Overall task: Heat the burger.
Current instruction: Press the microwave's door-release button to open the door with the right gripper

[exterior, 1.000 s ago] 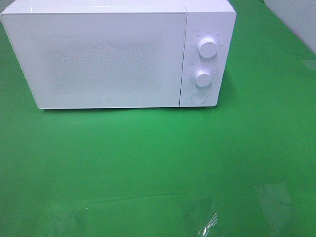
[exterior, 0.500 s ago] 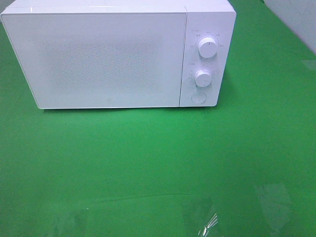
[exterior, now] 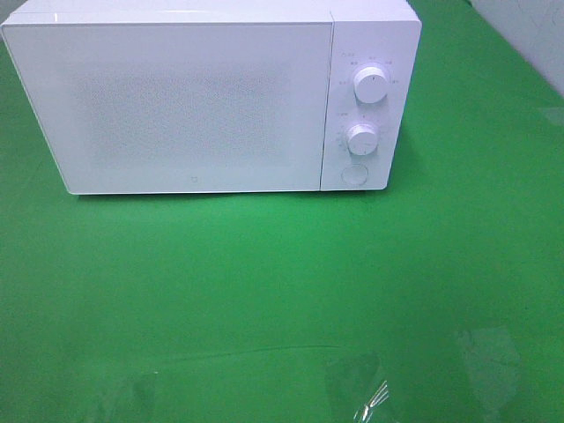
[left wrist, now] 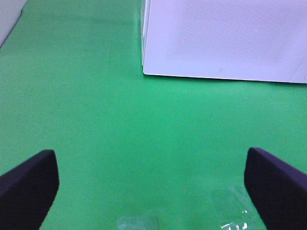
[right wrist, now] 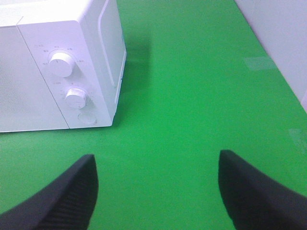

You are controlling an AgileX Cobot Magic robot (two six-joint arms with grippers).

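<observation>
- Exterior high view: big white boxy microwave (exterior: 194,97), door shut, on green cloth (exterior: 264,282).
- Left gripper (left wrist: 149,154): fingers wide apart.
- Right gripper (right wrist: 157,158): fingers apart too.

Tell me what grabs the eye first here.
A white microwave, door shut, fills the back of the green cloth, with two knobs on its right panel. The left gripper and right gripper hang open over the cloth in front of it; no burger shows.
</observation>
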